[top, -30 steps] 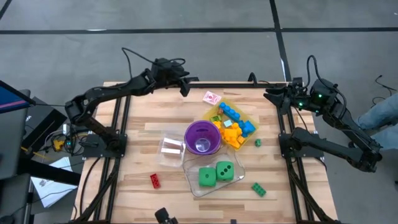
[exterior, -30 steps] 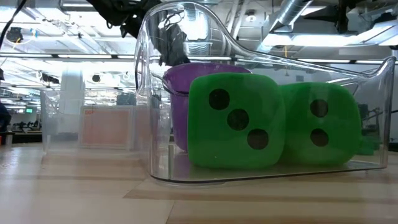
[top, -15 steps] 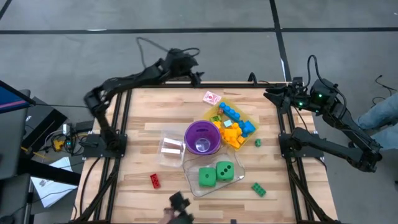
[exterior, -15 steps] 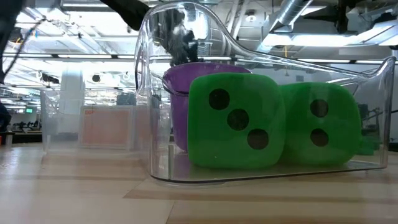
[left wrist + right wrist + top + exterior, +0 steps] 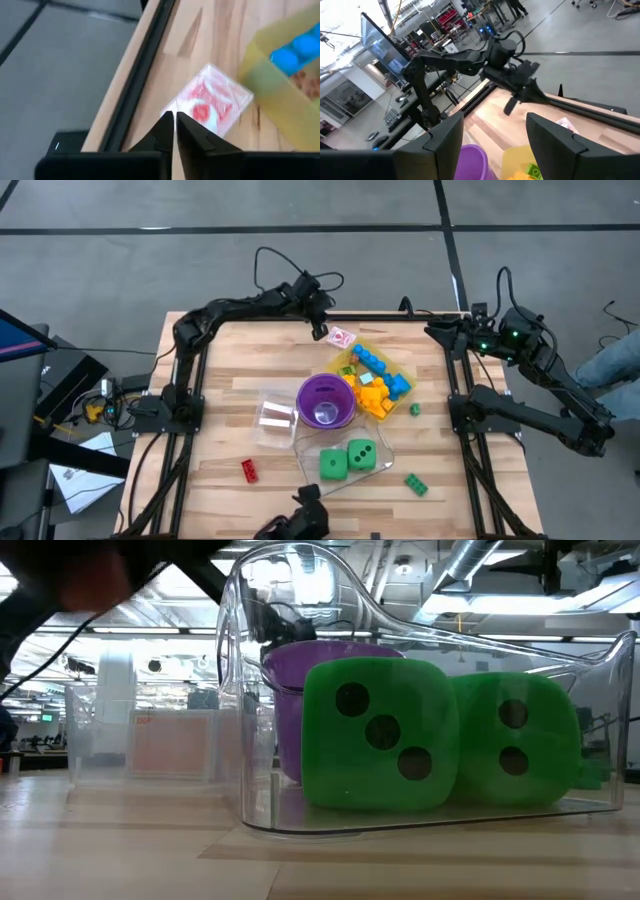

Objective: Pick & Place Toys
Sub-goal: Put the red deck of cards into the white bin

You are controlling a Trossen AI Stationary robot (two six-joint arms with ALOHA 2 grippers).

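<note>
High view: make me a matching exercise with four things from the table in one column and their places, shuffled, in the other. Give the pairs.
Things:
1. green dice
2. purple cup
3. red brick
4. pink-and-clear box

Places:
A. alone on bare wood near the front left of the table
B. by the far edge, just below the left gripper
C. inside the clear tub
D. mid-table, beside the yellow tray

Pairs: 1-C, 2-D, 3-A, 4-B

Two green dice (image 5: 347, 459) sit in a clear tub; blue, yellow, orange bricks (image 5: 373, 383) fill the yellow tray; a red brick (image 5: 249, 470) lies apart.
</note>
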